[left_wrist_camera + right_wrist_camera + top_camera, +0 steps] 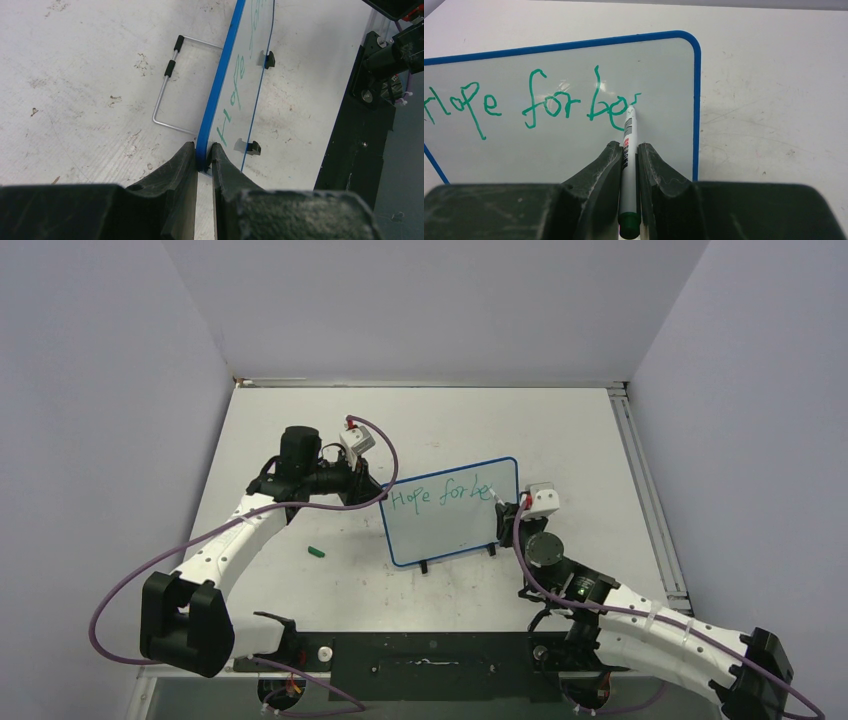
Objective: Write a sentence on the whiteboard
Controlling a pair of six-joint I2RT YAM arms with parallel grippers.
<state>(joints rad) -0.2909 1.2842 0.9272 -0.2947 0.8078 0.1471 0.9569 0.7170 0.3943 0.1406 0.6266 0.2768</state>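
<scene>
The whiteboard [450,535] stands upright at the table's middle on two black feet, its blue frame [220,90] seen edge-on in the left wrist view. My left gripper [378,490] [203,150] is shut on the frame's left edge. The sentence [440,497] [534,100] reads "Hope for be" in green along the top. My right gripper [505,508] [629,150] is shut on a grey marker [629,125] with a green end. The marker's tip touches the board [574,150] just right of the last letter.
A small green cap [317,552] lies on the table left of the board. Behind the board a bent wire stand [167,85] rests flat. A black base plate [430,660] spans the near edge, and a metal rail [650,500] runs along the table's right side.
</scene>
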